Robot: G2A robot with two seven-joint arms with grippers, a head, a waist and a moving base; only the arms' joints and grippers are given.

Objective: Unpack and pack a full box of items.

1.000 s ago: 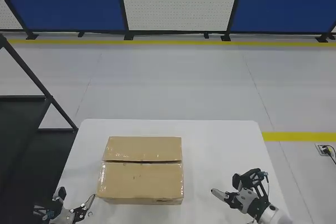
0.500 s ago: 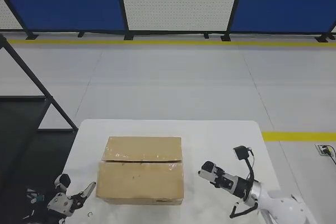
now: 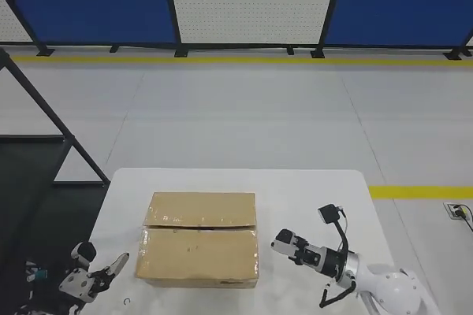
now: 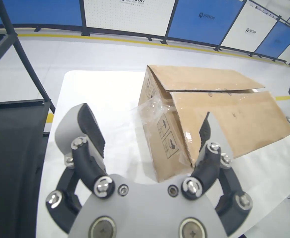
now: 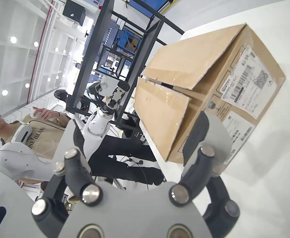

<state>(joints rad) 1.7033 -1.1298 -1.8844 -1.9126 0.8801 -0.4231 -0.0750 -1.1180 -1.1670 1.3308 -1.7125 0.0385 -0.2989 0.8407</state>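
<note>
The right gripper [image 3: 284,241], jaws spread wide, has come close to the closed box [image 3: 201,236] nearer the tabletop's [image 3: 315,189] left edge, while the left gripper [image 3: 102,258] waits equally wide, so lifting the flaps seems next.

I see a matt brown cardboard box [image 3: 199,244] with crinkled glossy clear tape [image 4: 151,108] and a smooth white paper label [image 5: 249,85] on a smooth matt white table [image 3: 299,197], while my left gripper [image 4: 146,115] shows satin grey metal, shiny screws [image 4: 104,187] and matt black rubbery pads [image 4: 91,130].
</note>
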